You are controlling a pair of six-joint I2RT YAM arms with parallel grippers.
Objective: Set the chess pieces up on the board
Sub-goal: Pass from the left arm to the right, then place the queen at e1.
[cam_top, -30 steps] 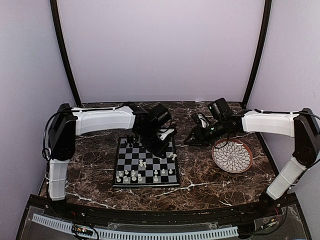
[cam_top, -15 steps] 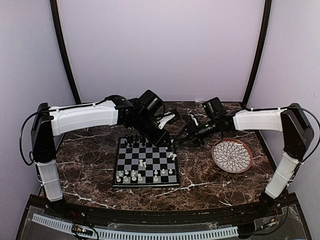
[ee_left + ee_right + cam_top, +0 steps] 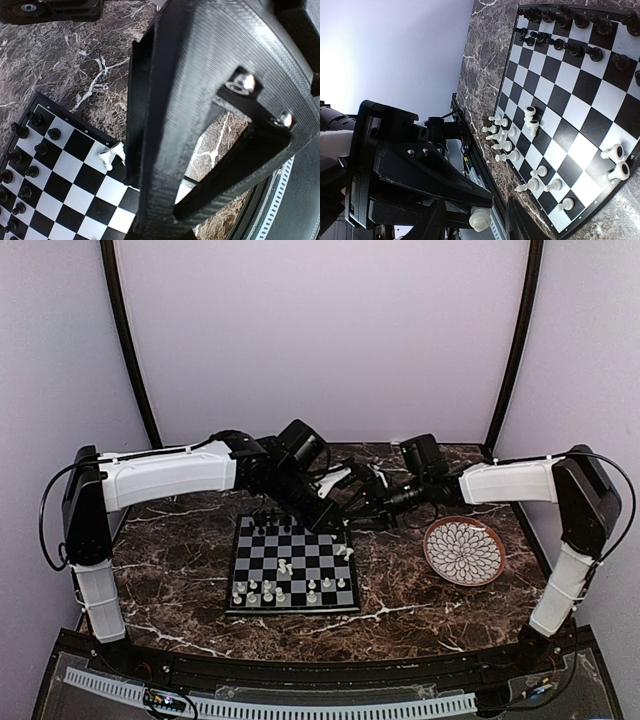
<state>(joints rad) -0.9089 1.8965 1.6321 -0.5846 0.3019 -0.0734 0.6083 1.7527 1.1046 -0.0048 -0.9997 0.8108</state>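
Just past the far edge of the glossy checkered board (image 3: 293, 565) on the veined marble table (image 3: 420, 590), a rounded cream-white chessman (image 3: 480, 219) sits pinched between the fingertips of the ribbed black plastic left gripper (image 3: 338, 485), while the right gripper hangs close beside it, partly open and closing.

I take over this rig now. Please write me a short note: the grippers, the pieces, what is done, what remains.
Left gripper: low at the far right corner of the board; nearly shut on a cream-white piece.
Right gripper: close beside it; that piece sits at fingertips in its wrist view, not yet gripped.
Done: black pieces stand along the far rows.
Left: white pieces only partly fill the near rows; mid-board pair and right-edge pair need home squares.
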